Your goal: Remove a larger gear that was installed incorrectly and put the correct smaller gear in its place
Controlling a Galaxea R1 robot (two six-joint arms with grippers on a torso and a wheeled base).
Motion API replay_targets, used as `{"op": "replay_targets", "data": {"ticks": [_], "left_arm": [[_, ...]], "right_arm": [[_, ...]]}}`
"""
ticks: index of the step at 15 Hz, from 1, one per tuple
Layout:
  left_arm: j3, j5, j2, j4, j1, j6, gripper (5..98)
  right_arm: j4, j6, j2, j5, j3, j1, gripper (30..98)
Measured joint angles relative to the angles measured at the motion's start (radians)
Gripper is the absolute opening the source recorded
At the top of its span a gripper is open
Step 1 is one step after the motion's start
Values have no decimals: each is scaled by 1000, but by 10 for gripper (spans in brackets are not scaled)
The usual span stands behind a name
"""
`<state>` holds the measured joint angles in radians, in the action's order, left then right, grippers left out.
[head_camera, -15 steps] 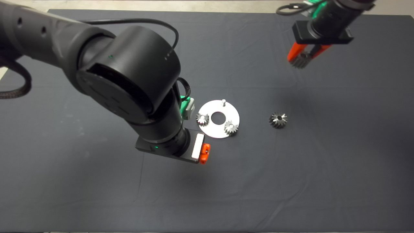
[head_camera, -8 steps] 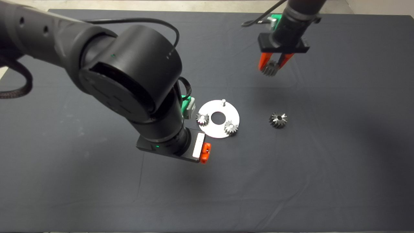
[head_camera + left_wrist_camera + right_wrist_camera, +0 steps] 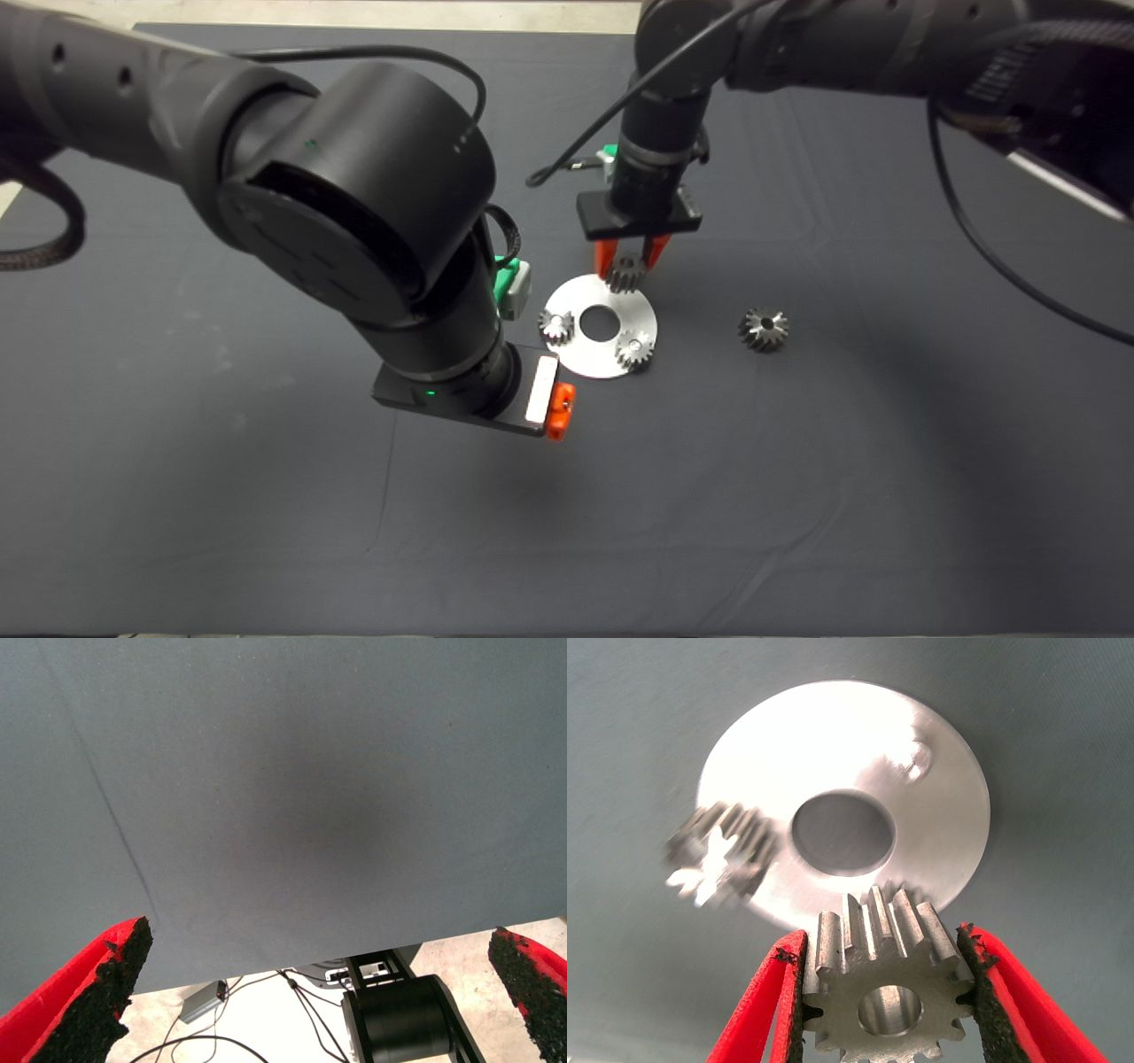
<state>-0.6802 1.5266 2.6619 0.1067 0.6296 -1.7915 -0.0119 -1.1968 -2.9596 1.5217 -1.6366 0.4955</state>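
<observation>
My right gripper (image 3: 627, 259) is shut on the smaller gear (image 3: 625, 273), a bright silver toothed wheel. It hangs just over the far edge of the round silver plate (image 3: 611, 363). In the right wrist view the smaller gear (image 3: 881, 992) sits between the red fingers (image 3: 775, 1001), and a bare pin (image 3: 920, 757) stands on the plate (image 3: 939, 842) beyond its centre hole. Two like gears (image 3: 556, 326) (image 3: 634, 348) sit on the plate. The larger gear (image 3: 763, 329), dark and cone-shaped, lies on the mat to the plate's right. My left gripper (image 3: 556, 415) hovers open near the plate's front left.
The left arm's bulky elbow (image 3: 354, 195) looms over the mat left of the plate. The left wrist view shows bare mat (image 3: 283, 771), its edge, and floor with cables and a black base (image 3: 403, 1019) beyond.
The right gripper has carried the smaller gear from the far right of the mat leftward and down to the plate's far edge. The left arm has barely moved.
</observation>
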Motion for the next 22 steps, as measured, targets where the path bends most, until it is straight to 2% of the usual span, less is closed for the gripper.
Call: {"op": "replay_targets", "data": {"ticks": [2, 3, 8, 17, 22], "left_arm": [[-7, 0, 0, 9, 0, 2, 976], [-16, 0, 0, 15, 0, 18, 976], [-31, 0, 6, 25, 0, 36, 976], [-31, 0, 17, 25, 0, 37, 976], [-31, 0, 17, 25, 0, 37, 976]], "right_arm": [[-68, 0, 0, 5, -13, -17, 390], [-102, 0, 0, 8, -15, -25, 390], [-198, 0, -3, 6, -16, -42, 390], [-234, -1, -2, 6, 10, -55, 390], [-285, -8, -2, 6, 21, -65, 390]]}}
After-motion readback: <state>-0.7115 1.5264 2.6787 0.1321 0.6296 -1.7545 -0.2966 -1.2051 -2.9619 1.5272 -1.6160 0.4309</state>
